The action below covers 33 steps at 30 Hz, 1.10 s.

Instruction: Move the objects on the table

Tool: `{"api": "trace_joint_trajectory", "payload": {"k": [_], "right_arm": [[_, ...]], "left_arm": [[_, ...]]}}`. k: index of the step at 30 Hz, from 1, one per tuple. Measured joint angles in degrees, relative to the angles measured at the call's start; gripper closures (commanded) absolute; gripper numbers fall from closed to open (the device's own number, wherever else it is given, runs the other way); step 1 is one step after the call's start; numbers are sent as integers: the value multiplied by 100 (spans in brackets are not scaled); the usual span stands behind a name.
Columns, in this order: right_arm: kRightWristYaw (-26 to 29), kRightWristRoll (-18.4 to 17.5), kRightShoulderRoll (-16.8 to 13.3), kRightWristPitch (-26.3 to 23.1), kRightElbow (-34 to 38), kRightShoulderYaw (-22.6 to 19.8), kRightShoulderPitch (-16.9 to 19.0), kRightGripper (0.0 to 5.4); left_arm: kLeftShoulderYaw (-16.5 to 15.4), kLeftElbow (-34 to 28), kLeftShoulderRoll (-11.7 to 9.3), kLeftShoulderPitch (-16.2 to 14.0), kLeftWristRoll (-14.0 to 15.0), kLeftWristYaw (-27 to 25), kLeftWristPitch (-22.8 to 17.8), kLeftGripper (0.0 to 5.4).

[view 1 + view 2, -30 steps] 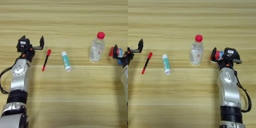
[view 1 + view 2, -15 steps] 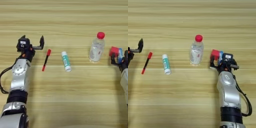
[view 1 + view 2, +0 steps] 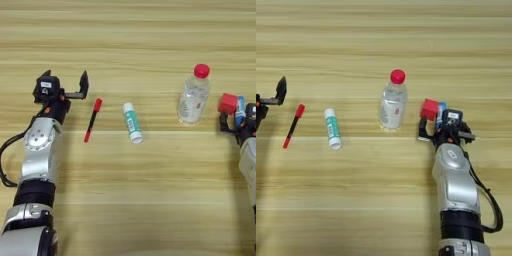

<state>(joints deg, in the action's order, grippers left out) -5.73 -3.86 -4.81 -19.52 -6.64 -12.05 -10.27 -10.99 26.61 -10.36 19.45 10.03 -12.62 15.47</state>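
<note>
The clear bottle (image 3: 392, 102) stands upright on the desk (image 3: 384, 40), and everything else sits to either side of it. Just to its right is the red cube (image 3: 429, 109), with the blue tube (image 3: 441, 112) close against its right side. The right hand (image 3: 437, 131) is at that pair; the cube is at the tip of one finger, but the fingers are open, not closed on it. To the bottle's left lies the white-and-green tube (image 3: 332, 128), then, further out, the red-and-black marker (image 3: 92, 119). Beyond the marker the left hand (image 3: 65, 85) rests idle, fingers spread and empty. Moving the cube well means drawing it away from the bottle, not sweeping toward it, since that bottle would tip easily.
</note>
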Motion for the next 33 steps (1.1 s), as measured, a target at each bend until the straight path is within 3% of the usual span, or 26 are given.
{"api": "trace_joint_trajectory", "payload": {"k": [12, 33], "right_arm": [[87, -226, 2, -378, -60, -112, -65, 2], [114, -252, -23, -507, -162, -163, -185, 2]], "left_arm": [[0, 1, 0, 1, 1, -2, 0, 0], [-2, 1, -1, 1, 8, -13, 0, 0]]}}
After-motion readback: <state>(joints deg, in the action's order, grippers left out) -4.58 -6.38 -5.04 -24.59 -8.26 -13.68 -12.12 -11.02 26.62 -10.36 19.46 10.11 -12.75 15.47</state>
